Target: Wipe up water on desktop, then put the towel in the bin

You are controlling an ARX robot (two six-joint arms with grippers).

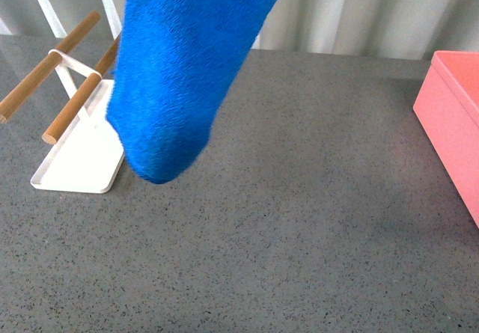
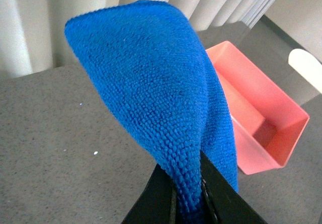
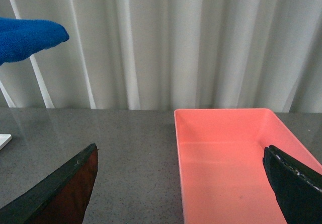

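The blue towel [image 1: 187, 63] hangs in the air over the left half of the dark grey speckled desktop [image 1: 299, 221], its lower end clear of the surface. My left gripper [image 2: 187, 194] is shut on the towel [image 2: 151, 83], its black jaws pinching a fold; the arm itself is out of the front view. The salmon-pink bin [image 1: 456, 116] stands at the right edge of the desktop and looks empty in the left wrist view [image 2: 261, 118]. My right gripper [image 3: 183, 181] is open and empty, hovering in front of the bin [image 3: 226, 158]. The towel's tip [image 3: 30, 38] shows far left there.
A flat white tray [image 1: 78, 157] with two wooden rods [image 1: 71, 112] on a white stand sits at the back left, partly behind the towel. Pale curtains [image 3: 166, 43] hang behind the desk. No water is visible on the desktop.
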